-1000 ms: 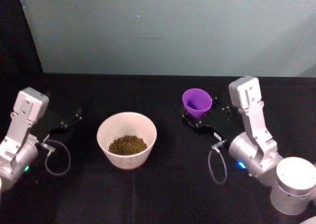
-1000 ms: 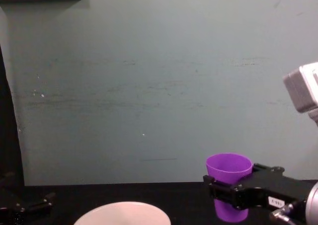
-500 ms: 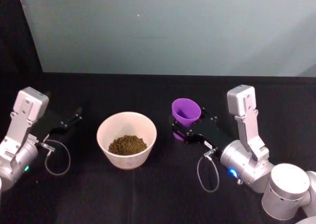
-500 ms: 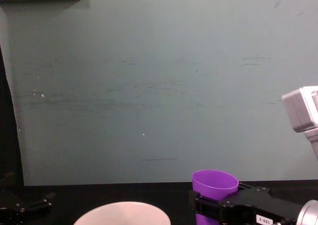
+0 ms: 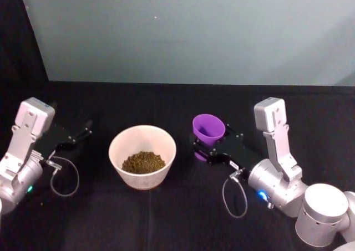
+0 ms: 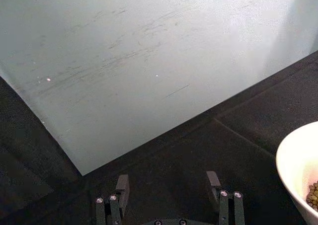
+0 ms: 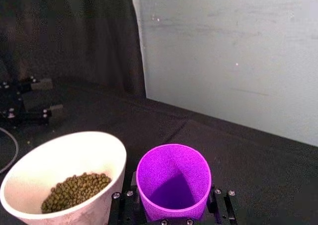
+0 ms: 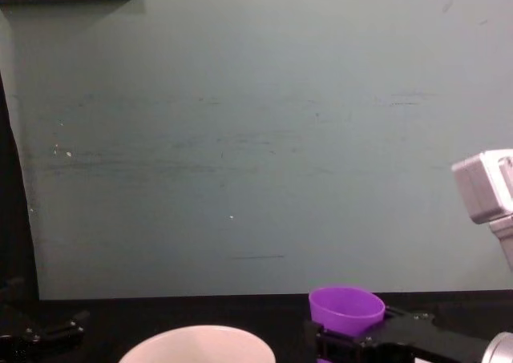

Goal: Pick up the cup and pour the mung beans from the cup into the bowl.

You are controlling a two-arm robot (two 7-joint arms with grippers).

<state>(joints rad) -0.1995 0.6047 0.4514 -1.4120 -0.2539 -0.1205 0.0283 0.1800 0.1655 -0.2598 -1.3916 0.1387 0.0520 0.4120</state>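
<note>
Head view: the right gripper (image 5: pixel 204 149) has its black fingers pressed against both sides of the cup (image 5: pixel 208 129), pinching it upright, right of centre on the black tabletop (image 5: pixel 166 218). The cup stands just beside the bowl (image 5: pixel 142 155), which sits near the middle of the tabletop with the mung beans (image 5: pixel 143 162) heaped inside. The left gripper (image 5: pixel 84 132) rests near the tabletop's left edge, fingers spread and holding nothing, well apart from the bowl.

Left wrist view: the left gripper (image 6: pixel 166 192) has its two fingers wide apart over bare black cloth; the bowl's (image 6: pixel 298 170) rim curves in at one side.

Right wrist view: the right gripper (image 7: pixel 173 212) clamps the cup (image 7: pixel 174 180) between its fingers; the cup's inside looks empty. The bowl (image 7: pixel 64 160) is to the left of the cup with a gap between them, the mung beans (image 7: pixel 75 189) lying in its bottom.

Chest view: the cup (image 8: pixel 346 308) sits low in the right gripper's (image 8: pixel 325 348) grip, beside the bowl's (image 8: pixel 199 343) rim.
</note>
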